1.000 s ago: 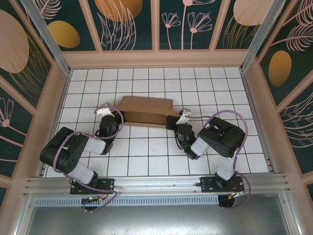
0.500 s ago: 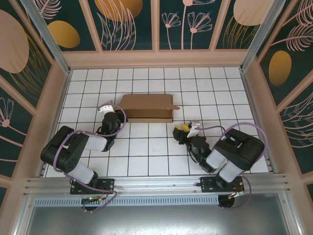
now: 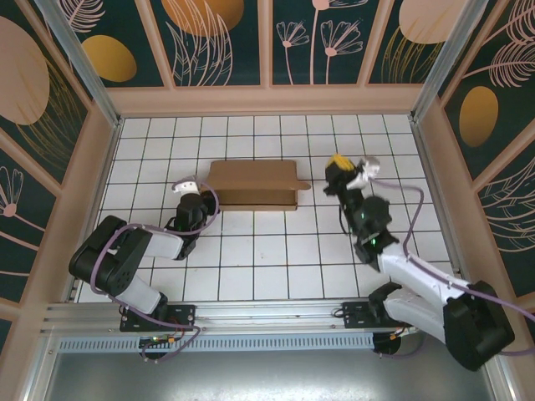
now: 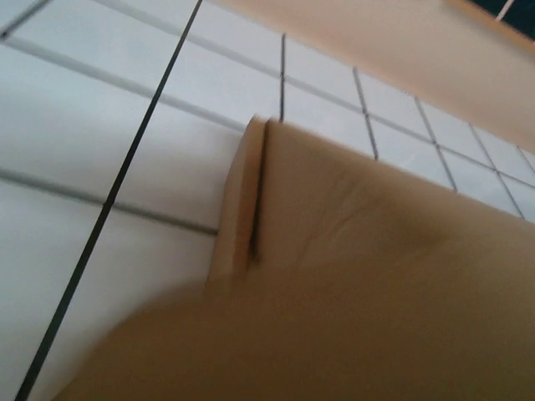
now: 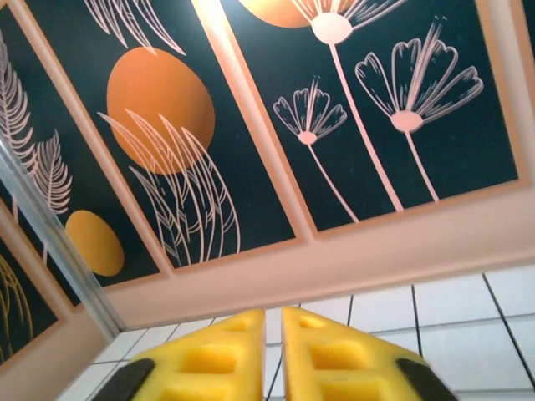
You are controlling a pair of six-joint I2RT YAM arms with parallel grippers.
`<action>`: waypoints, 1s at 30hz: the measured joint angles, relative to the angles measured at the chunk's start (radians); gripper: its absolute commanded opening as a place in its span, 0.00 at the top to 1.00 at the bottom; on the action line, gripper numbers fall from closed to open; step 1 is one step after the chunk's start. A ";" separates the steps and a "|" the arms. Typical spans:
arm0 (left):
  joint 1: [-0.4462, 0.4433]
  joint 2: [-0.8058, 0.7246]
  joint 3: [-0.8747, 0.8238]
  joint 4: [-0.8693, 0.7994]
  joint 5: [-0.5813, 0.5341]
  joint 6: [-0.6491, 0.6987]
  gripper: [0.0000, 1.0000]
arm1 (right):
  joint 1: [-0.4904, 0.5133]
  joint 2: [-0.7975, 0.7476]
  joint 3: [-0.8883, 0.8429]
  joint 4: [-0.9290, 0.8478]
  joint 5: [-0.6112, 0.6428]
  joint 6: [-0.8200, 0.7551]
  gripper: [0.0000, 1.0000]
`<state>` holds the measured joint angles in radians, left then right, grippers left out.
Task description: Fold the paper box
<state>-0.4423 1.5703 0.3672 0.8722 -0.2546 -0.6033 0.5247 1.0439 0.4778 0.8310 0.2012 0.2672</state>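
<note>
We see the paper box [image 3: 251, 185] lying flat on the white gridded worktop [image 3: 251, 267], toward its far middle, a small tab [image 3: 303, 185] jutting from its right end. The left claw [image 3: 197, 195] sits at the box's left end. Cardboard crowds its wrist camera, and we cannot tell whether it is parted or clamped. The right claw [image 3: 338, 164] hangs to the right of the box, clear of it, its yellow fingers [image 5: 209, 355] drawn nearly together on nothing, facing the floral back wall [image 5: 251, 125].
</note>
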 measured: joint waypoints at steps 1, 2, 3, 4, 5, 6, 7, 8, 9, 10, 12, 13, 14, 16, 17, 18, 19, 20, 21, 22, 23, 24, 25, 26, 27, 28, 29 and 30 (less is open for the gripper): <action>-0.001 -0.001 -0.008 -0.019 0.003 0.000 0.60 | -0.019 0.060 0.090 -0.057 -0.049 -0.006 0.93; -0.002 -0.004 -0.013 -0.034 0.009 0.000 0.56 | -0.029 0.121 0.170 -0.102 -0.098 -0.011 0.93; -0.002 -0.014 -0.018 -0.056 0.013 -0.005 0.52 | -0.034 0.192 0.255 -0.153 -0.150 -0.017 0.93; -0.003 -0.030 -0.023 -0.072 0.016 -0.007 0.50 | -0.037 0.251 0.318 -0.192 -0.188 -0.018 0.94; -0.003 -0.054 -0.028 -0.086 0.019 -0.010 0.49 | -0.037 0.313 0.381 -0.245 -0.225 -0.014 0.94; -0.003 -0.084 -0.035 -0.095 0.022 -0.014 0.48 | -0.037 0.375 0.442 -0.303 -0.260 -0.010 0.95; -0.003 -0.115 -0.043 -0.101 0.023 -0.019 0.47 | -0.037 0.430 0.495 -0.354 -0.286 -0.005 0.96; -0.003 -0.157 -0.056 -0.107 0.024 -0.031 0.47 | -0.037 0.497 0.559 -0.417 -0.315 -0.002 0.96; -0.003 -0.196 -0.071 -0.112 0.026 -0.043 0.47 | -0.037 0.562 0.622 -0.479 -0.338 0.000 0.96; -0.003 -0.232 -0.086 -0.118 0.027 -0.056 0.47 | -0.037 0.612 0.665 -0.520 -0.354 0.001 0.96; -0.003 -0.306 -0.120 -0.148 0.030 -0.088 0.49 | -0.037 0.718 0.747 -0.619 -0.388 0.000 0.96; -0.003 -0.343 -0.134 -0.177 0.029 -0.108 0.51 | -0.034 0.755 0.768 -0.652 -0.394 -0.002 0.96; -0.003 -0.385 -0.147 -0.220 0.023 -0.130 0.54 | -0.032 0.793 0.784 -0.686 -0.397 -0.008 0.96; -0.003 -0.480 -0.165 -0.325 -0.001 -0.179 0.60 | -0.024 0.861 0.791 -0.750 -0.392 -0.024 0.96; -0.003 -0.533 -0.168 -0.388 -0.018 -0.204 0.64 | -0.020 0.888 0.790 -0.778 -0.386 -0.030 0.96; -0.003 -0.590 -0.167 -0.455 -0.038 -0.224 0.68 | -0.014 0.914 0.790 -0.794 -0.382 -0.035 0.96; -0.003 -0.636 -0.164 -0.506 -0.055 -0.243 0.73 | -0.011 0.931 0.790 -0.798 -0.376 -0.038 0.96; -0.003 -0.686 -0.159 -0.563 -0.077 -0.255 0.75 | -0.010 0.938 0.790 -0.793 -0.374 -0.043 0.96; -0.003 -0.733 -0.147 -0.624 -0.104 -0.267 0.75 | -0.009 0.937 0.790 -0.791 -0.372 -0.047 0.97; -0.003 -0.767 -0.133 -0.669 -0.124 -0.276 0.73 | -0.008 0.938 0.790 -0.790 -0.366 -0.050 0.97; -0.003 -0.796 -0.113 -0.708 -0.145 -0.277 0.68 | -0.005 0.943 0.789 -0.786 -0.358 -0.052 0.97; -0.003 -0.809 -0.090 -0.730 -0.158 -0.265 0.60 | -0.002 0.943 0.790 -0.781 -0.349 -0.054 0.96; -0.003 -0.808 -0.064 -0.739 -0.165 -0.243 0.52 | 0.000 0.944 0.789 -0.779 -0.340 -0.056 0.93; -0.003 -0.785 -0.021 -0.745 -0.166 -0.217 0.40 | 0.003 0.945 0.786 -0.772 -0.332 -0.059 0.89; -0.003 -0.743 0.027 -0.747 -0.166 -0.190 0.29 | 0.006 0.940 0.774 -0.755 -0.323 -0.064 0.84; -0.003 -0.691 0.078 -0.747 -0.164 -0.163 0.23 | 0.006 0.932 0.759 -0.738 -0.315 -0.064 0.78; 0.001 -0.625 0.137 -0.743 -0.160 -0.135 0.21 | 0.008 0.918 0.741 -0.727 -0.311 -0.065 0.73; 0.014 -0.542 0.198 -0.733 -0.130 -0.108 0.22 | 0.008 0.896 0.721 -0.726 -0.310 -0.068 0.68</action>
<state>-0.4282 1.0286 0.5655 0.1390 -0.3851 -0.7109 0.5323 1.9400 1.1984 0.1047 -0.1089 0.1993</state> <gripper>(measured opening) 0.770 0.247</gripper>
